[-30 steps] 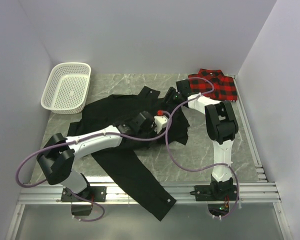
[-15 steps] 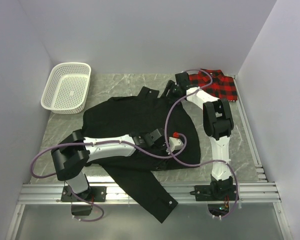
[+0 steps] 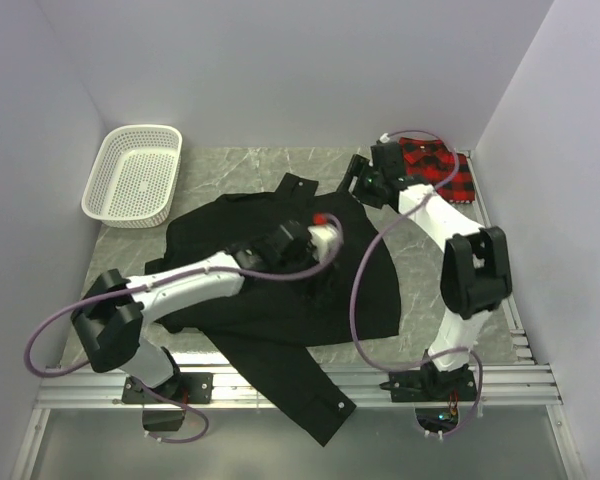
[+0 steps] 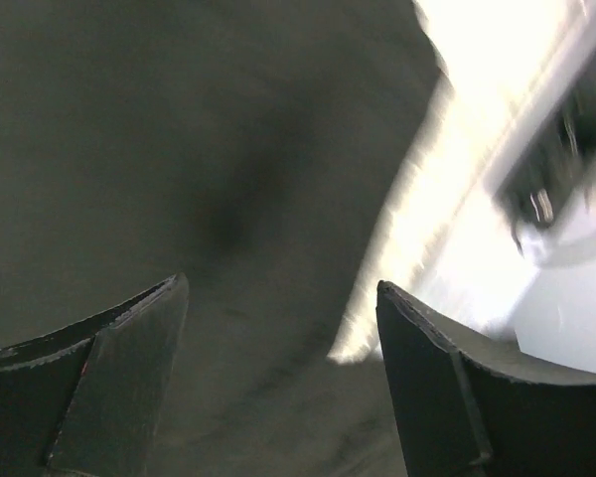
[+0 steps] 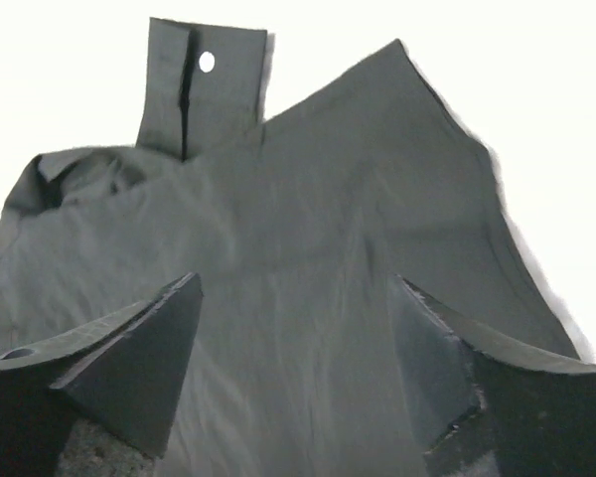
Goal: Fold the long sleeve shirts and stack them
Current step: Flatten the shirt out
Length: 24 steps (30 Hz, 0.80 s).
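Note:
The black long sleeve shirt (image 3: 280,290) lies spread over the middle of the table, one sleeve (image 3: 315,400) hanging past the near edge. My left gripper (image 3: 322,236) hovers over its middle, open and empty; in the left wrist view the gripper (image 4: 280,286) has black fabric (image 4: 179,149) under it. My right gripper (image 3: 362,181) is at the shirt's far right edge, open, and in its wrist view the gripper (image 5: 296,280) looks down on the shirt (image 5: 308,219) and a cuff (image 5: 194,89) with a pale button. The red-and-black plaid shirt (image 3: 442,170) lies folded at the back right.
A white mesh basket (image 3: 132,175) stands at the back left. Walls close the table on left, back and right. A metal rail (image 3: 300,385) runs along the near edge, with the arm bases on it. Purple cables loop from both arms.
My left gripper opened, let go of the black shirt and drew back from its front right to its middle. The shirt now lies wider to the right. The right gripper opened a bit more.

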Available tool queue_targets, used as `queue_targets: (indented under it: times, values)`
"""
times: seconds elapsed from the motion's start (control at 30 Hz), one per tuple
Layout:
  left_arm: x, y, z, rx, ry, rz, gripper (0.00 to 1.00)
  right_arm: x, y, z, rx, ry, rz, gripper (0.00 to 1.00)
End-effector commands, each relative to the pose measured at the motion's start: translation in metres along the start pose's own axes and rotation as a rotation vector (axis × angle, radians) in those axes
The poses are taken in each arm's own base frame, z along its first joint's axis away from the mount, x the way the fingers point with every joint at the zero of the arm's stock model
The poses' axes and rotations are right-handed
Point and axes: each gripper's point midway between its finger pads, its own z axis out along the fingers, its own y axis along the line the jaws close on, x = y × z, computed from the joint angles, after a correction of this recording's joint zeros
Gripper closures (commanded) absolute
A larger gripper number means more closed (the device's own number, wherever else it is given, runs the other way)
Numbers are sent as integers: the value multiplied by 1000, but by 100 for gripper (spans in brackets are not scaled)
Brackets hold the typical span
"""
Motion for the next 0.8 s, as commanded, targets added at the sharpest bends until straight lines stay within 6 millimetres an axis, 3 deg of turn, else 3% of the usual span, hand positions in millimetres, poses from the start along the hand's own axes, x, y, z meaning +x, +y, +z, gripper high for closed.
queue_targets:
  times: [0.0, 0.07, 0.1, 0.17, 0.2, 0.3, 0.4, 0.43, 0.5, 0.53, 0.6, 0.77]
  values:
    - [-45, 68, -33, -192, -191, -226, 18, 13, -21, -23, 52, -12, -26, 20]
    - [-39, 101, -47, -284, -219, -341, 19, 24, -27, -27, 63, 7, -37, 24]
    - [-34, 137, -59, -375, -241, -424, 19, 34, -32, -29, 65, 25, -45, 26]
    - [-24, 168, -71, -444, -254, -540, 20, 45, -33, -30, 62, 49, -65, 26]
    - [-18, 198, -84, -527, -278, -611, 21, 53, -35, -30, 67, 66, -81, 27]
    - [0, 246, -96, -632, -310, -759, 22, 76, -35, -28, 81, 106, -119, 27]
    - [4, 277, -94, -674, -330, -836, 24, 98, -32, -24, 79, 143, -135, 28]
    - [11, 286, -85, -684, -303, -856, 24, 102, -33, -22, 83, 148, -135, 28]
    - [7, 301, -80, -699, -315, -882, 26, 116, -35, -18, 96, 174, -144, 28]
    - [16, 308, -68, -708, -278, -899, 27, 120, -35, -17, 104, 180, -149, 29]
    - [11, 318, -61, -709, -278, -913, 27, 131, -39, -12, 128, 202, -161, 29]
    - [18, 349, -43, -768, -236, -932, 28, 145, -50, -2, 166, 238, -137, 29]
